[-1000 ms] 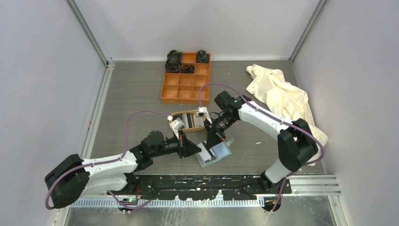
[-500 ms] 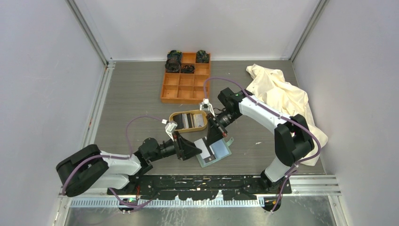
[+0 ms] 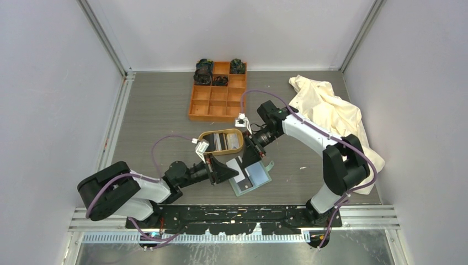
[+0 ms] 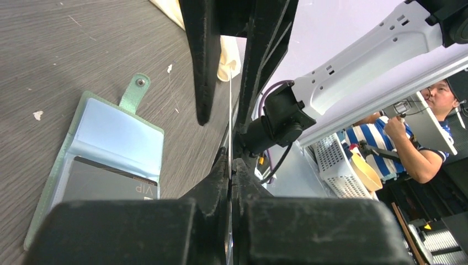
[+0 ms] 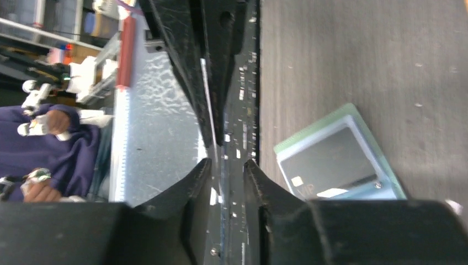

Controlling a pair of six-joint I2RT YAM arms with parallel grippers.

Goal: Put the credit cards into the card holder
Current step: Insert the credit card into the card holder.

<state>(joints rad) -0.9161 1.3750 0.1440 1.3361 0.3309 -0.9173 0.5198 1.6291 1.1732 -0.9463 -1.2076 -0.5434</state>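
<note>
Grey table point(image 3: 160, 110), arms meeting low over card holder point(image 3: 257, 178); left jaws pinching white card point(image 3: 235, 164); right jaws parted

The left arm point(image 3: 138, 187) lies low, folded at the elbow, its forearm stretched out to the right. The right arm point(image 3: 309, 135) stands up from its base, bends over at the shoulder and reaches left and down, wrist tilted. The two grippers meet nearly tip to tip between the arms. The left gripper point(image 4: 230, 165) has its jaws pressed together on a thin white card point(image 4: 230, 127), seen edge-on. The right gripper point(image 5: 225, 163) has its fingers point(image 5: 193, 182) apart with a gap between them, one on each side of that card.
</note>
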